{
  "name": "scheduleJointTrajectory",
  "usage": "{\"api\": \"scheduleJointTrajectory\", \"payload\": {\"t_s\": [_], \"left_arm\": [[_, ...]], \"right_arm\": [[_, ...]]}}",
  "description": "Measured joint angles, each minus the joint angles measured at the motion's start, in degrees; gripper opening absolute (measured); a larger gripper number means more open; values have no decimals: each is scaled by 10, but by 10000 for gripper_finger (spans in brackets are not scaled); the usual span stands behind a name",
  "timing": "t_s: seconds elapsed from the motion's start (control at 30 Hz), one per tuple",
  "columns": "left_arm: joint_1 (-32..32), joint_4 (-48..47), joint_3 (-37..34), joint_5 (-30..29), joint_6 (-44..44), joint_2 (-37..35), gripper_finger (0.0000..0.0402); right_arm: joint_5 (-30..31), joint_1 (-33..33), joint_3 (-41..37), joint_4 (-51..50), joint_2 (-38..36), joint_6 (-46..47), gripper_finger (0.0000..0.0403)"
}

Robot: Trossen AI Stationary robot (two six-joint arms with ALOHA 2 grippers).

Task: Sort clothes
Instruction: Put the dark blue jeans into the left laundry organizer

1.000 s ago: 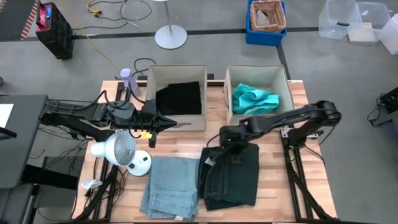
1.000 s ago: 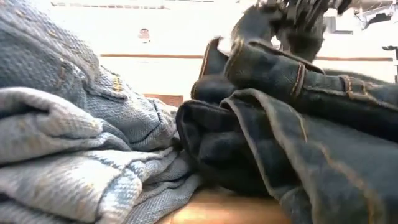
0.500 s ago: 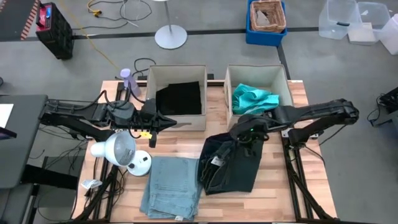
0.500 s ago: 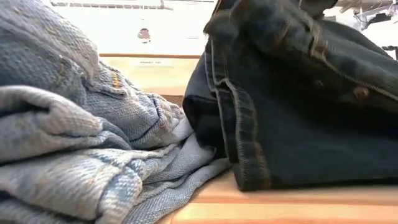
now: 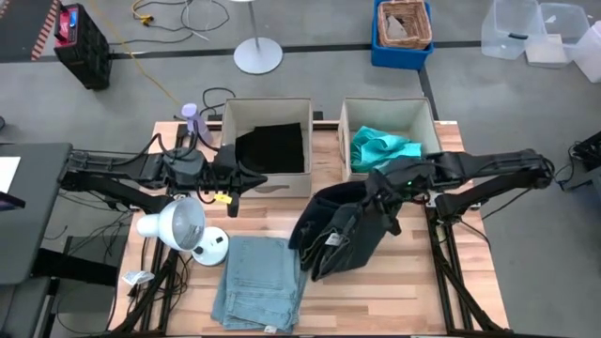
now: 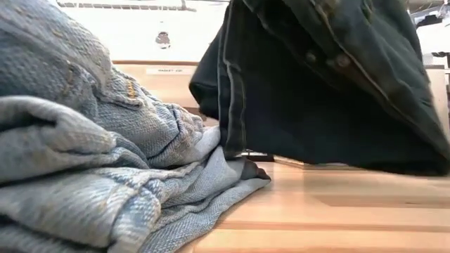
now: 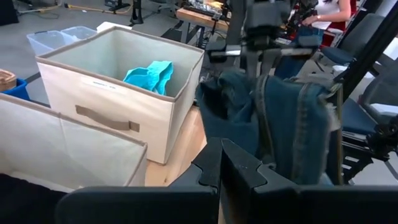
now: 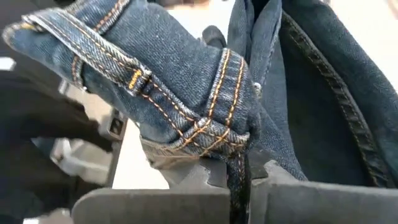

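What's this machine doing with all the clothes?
It is sorting clothes into boxes. The right gripper is clamped on the dark green-black jeans and holds them up off the wooden table, in front of the beige fabric box that holds a crumpled teal shirt. A black cloth piece lies in the other beige box. The folded light blue denim jeans lie on the table. The left gripper waits, shut, by that box.

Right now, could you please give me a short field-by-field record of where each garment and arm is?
right pincer: shut on dark jeans, lifted, mostly off table
left pincer: shut, empty, in front of left box
light blue jeans: folded on table
black cloth: in left box
teal shirt: in right box
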Motion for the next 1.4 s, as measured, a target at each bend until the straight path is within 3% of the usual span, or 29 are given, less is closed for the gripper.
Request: {"api": "scheduleJointTrajectory", "payload": {"t_s": [0.33,0.5,0.63,0.87,1.1,1.4], "left_arm": [[2,14,0,0,-7,0,2],[2,84,0,13,8,0,2],[2,173,0,67,47,0,2],[2,284,0,74,91,0,12],[2,373,0,107,105,-1,67],[2,415,0,140,104,-32,120]], "right_arm": [[0,-19,71,45,-4,-37,3],[6,-49,116,89,3,-62,3],[10,-83,152,136,25,-82,3],[13,-133,232,164,107,-113,2],[14,-177,333,192,212,-127,2],[25,-234,488,188,332,-134,2]]}}
